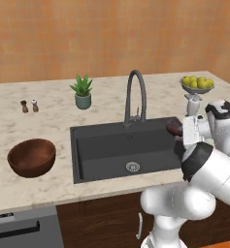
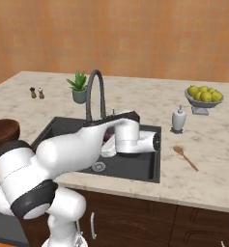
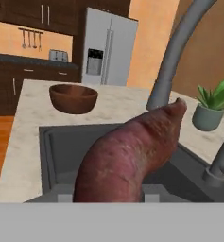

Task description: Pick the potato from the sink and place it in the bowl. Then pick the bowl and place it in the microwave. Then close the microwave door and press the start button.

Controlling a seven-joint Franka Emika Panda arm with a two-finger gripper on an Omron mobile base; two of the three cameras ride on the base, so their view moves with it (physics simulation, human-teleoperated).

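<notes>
Hand view: potato [image 3: 132, 156] pinched in hand, lifted above sink [image 3: 61, 146]. Step in hand: carrying to bowl [image 3: 73, 98], well ahead on table [image 3: 23, 123]. Next: travel over bowl, lower, release.

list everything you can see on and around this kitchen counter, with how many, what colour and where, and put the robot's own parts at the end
potato: one, reddish-brown, held up over the sink, close to the hand camera
sink: one, dark grey, set in the counter
faucet: one, dark grey, arched, behind the sink
bowl: one, dark brown wood, on the counter left of the sink
potted plant: one, green in a grey-green pot, behind the sink's left end
shakers: two, brown, one white-topped, far left
fruit dish: one, grey, yellow-green fruit, far right
soap dispenser: one, white, right of the sink
wooden spoon: one, light brown, right of the sink
gripper: one, white arm, jaws closed on the potato
</notes>
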